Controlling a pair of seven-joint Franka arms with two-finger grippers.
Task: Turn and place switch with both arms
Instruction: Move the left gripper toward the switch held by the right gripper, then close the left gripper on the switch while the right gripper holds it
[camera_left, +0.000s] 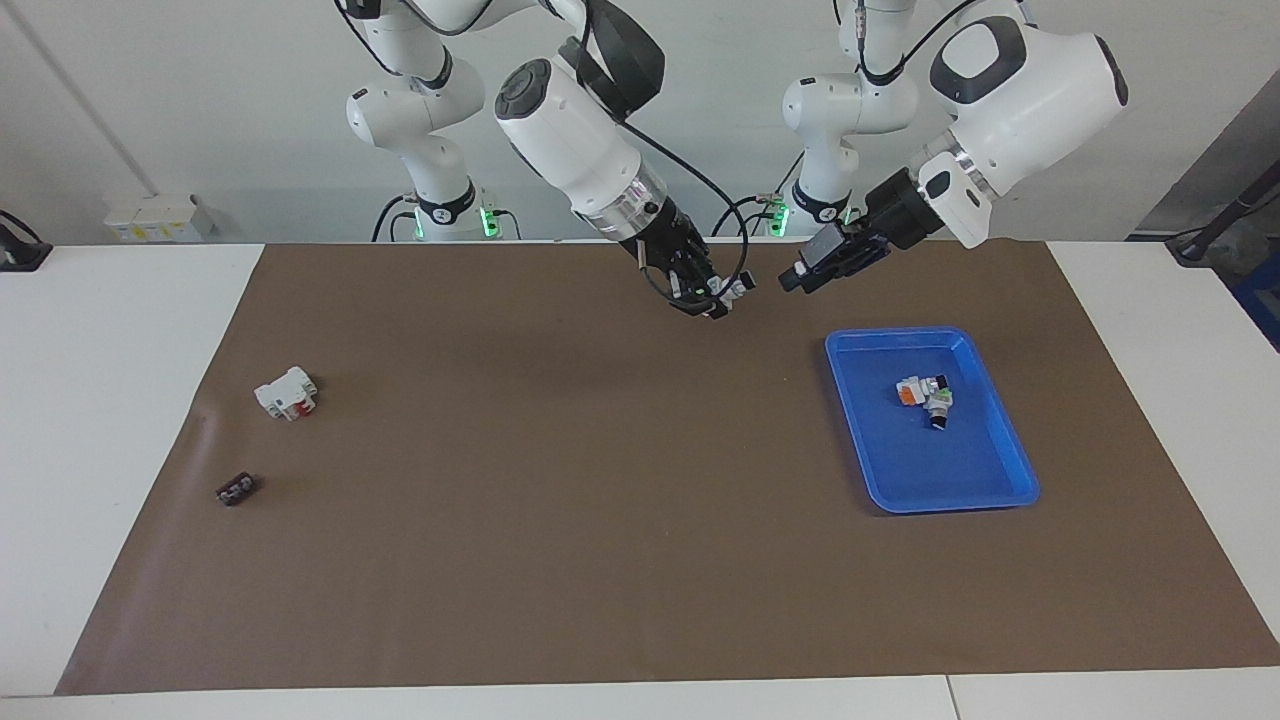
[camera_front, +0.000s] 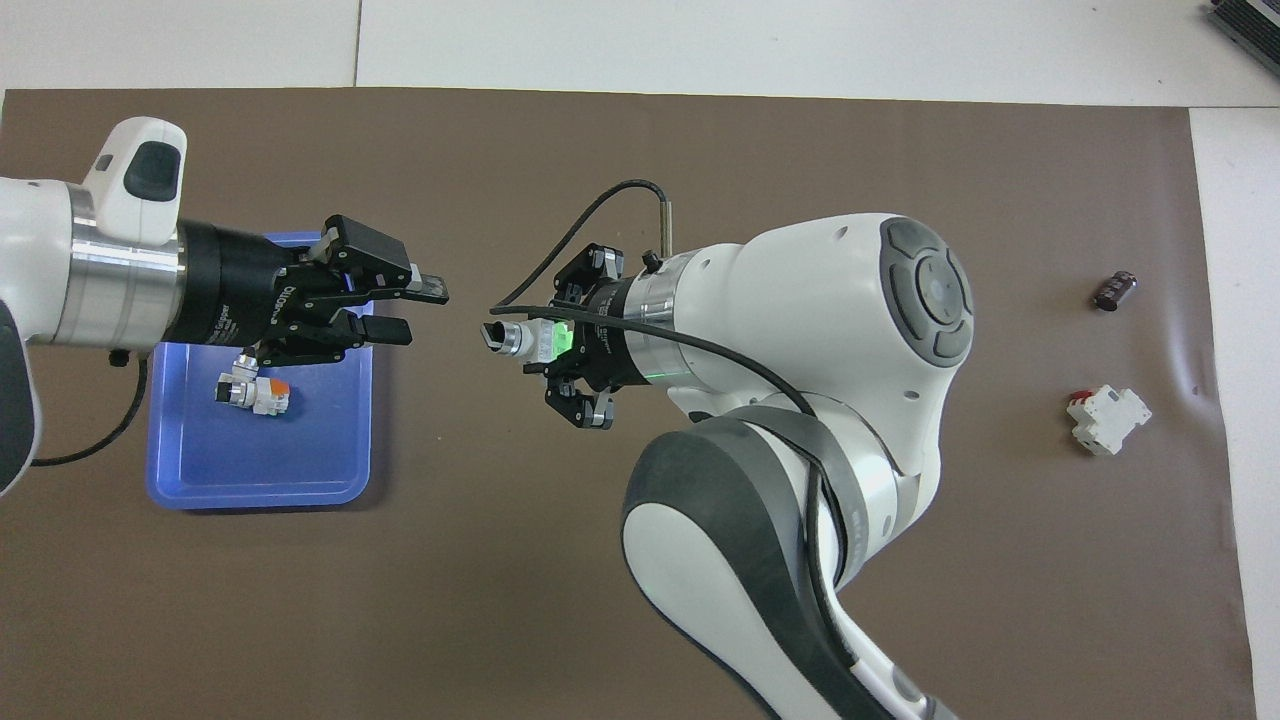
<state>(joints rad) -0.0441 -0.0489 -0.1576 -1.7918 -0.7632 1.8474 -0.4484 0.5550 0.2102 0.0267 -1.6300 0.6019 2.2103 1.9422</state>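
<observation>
Facing: right gripper (camera_left: 712, 300) gripped the switch (camera_left: 728, 292) above the mat, left gripper (camera_left: 803, 278) at its 3 o'clock, apart.
Overhead: left gripper (camera_front: 405, 310) fingers spread, empty, at 9 o'clock of switch (camera_front: 518, 339); blue tray (camera_front: 330, 470) beneath.

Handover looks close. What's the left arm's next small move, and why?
Probably ease the left gripper on toward the switch and close on its black knob. The right gripper holds the switch in the air by its green end, knob pointing at the left gripper, whose fingers are open, with a gap between them and the knob.
</observation>
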